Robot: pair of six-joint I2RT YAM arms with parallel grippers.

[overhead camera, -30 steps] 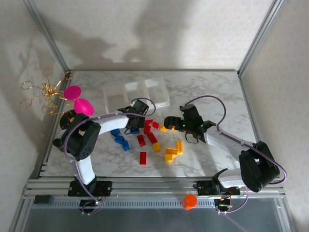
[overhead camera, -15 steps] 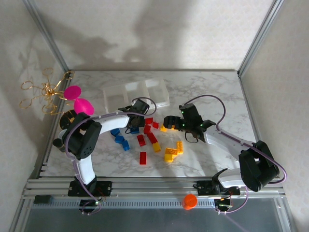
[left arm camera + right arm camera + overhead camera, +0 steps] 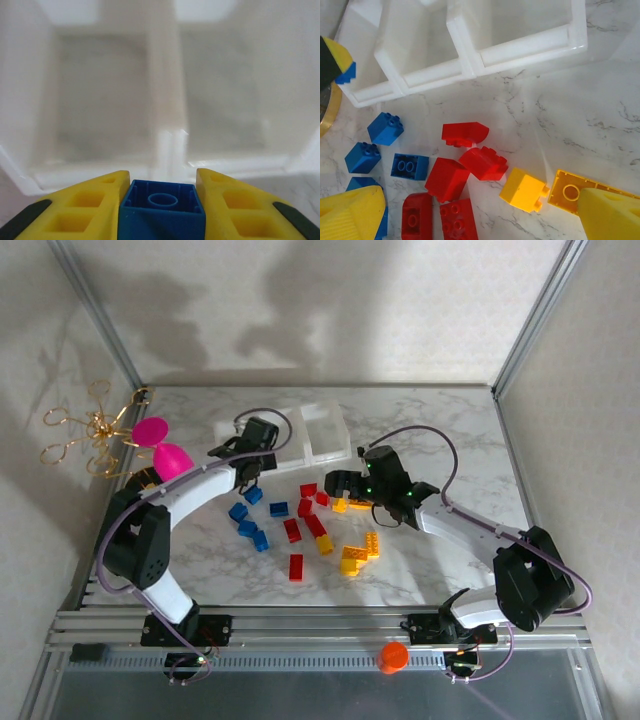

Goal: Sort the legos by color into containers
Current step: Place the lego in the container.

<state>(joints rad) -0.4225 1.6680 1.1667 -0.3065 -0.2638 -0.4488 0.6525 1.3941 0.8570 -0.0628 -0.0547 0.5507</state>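
From above, the tray (image 3: 325, 432) lies at the far side of the marble table (image 3: 450, 430), and all three of its compartments look bare, so I judge that nothing is sorted yet. The loose bricks (image 3: 293, 530) lie scattered on the near side of the tray: blue ones toward its left end, red ones opposite its middle, yellow ones toward its right end. The left arm reaches forward in a long arc, and the left gripper (image 3: 246, 466) hangs at the near wall of the tray's left compartment. The right arm bends in from the right, with the right gripper (image 3: 338, 484) low over the red and yellow bricks just on the near side of the tray.

In the left wrist view, the two yellow fingers (image 3: 82, 202) pinch a blue brick (image 3: 161, 206) between them. It is held just short of the tray's near wall, in line with the divider (image 3: 165, 100) between two bare compartments. I judge it is about to be dropped in; which side of the divider I cannot tell.

In the right wrist view, the right fingers (image 3: 350, 210) are spread wide with nothing between them. Red bricks (image 3: 465, 172) and a yellow brick (image 3: 522, 189) lie on the near side of the tray, so nearly the whole pile is left to do.
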